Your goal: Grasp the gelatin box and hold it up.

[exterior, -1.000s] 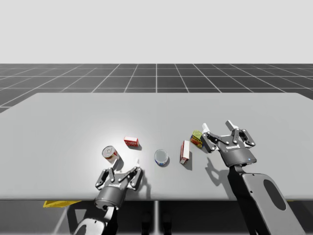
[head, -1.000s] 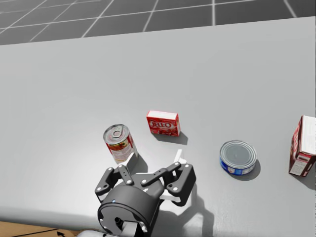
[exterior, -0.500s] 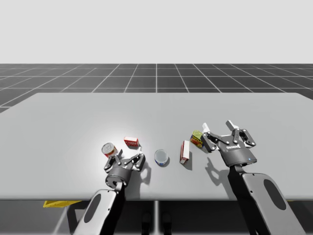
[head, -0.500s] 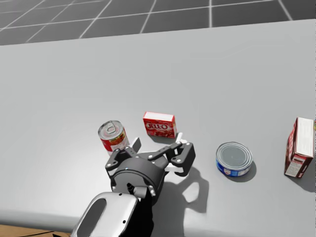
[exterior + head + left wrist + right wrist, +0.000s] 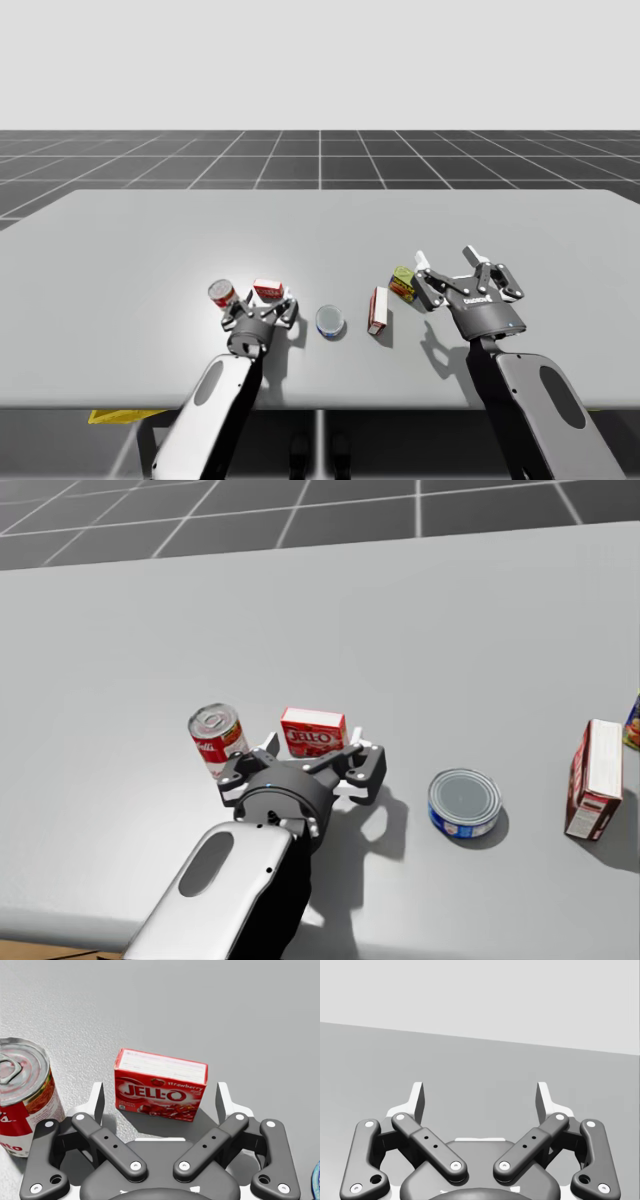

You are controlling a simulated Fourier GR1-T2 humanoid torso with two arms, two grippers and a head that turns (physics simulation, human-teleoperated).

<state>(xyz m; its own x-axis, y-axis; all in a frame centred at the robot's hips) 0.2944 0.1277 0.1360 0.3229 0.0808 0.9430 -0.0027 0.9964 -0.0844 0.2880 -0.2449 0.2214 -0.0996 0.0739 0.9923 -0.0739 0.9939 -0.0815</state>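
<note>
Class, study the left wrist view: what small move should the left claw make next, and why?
Probably ease the left claw slightly forward. Its fingers are open, wider than the red gelatin box, which lies just ahead of them, untouched. Advancing should bring a finger to each side for closing, keeping off the red can beside it.

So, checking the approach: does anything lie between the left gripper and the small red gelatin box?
Nothing. The left wrist view shows bare grey table up to the red gelatin box, close ahead of the open left gripper.
</note>
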